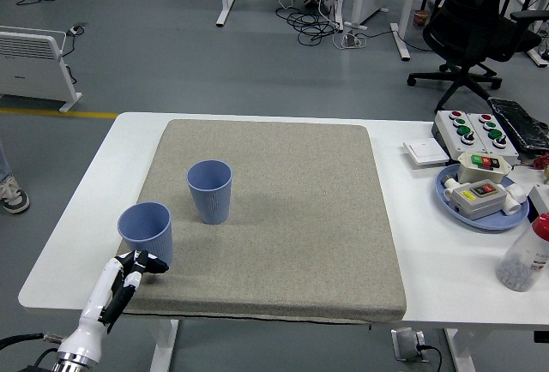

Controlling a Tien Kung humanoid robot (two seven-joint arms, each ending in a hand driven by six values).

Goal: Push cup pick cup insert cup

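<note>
Your left hand [137,263] sits at the mat's [283,243] near edge, about 7 o'clock on the table [429,278], fingers loosely curled and holding nothing, their tips just at the base of the near cup [146,235]; whether they touch it, you cannot tell. That cup stands upright near the mat's near-left corner. The far cup [210,190], also upright, stands just beyond it toward 1 o'clock, apart from it. Your right hand is out of view. Off at 3 o'clock on the table lie a blue plate [480,216] of button boxes and a bottle [525,256], none of your concern. By my reading, nothing is finished: the cups are separate, so push, pick and insert all remain.
</note>
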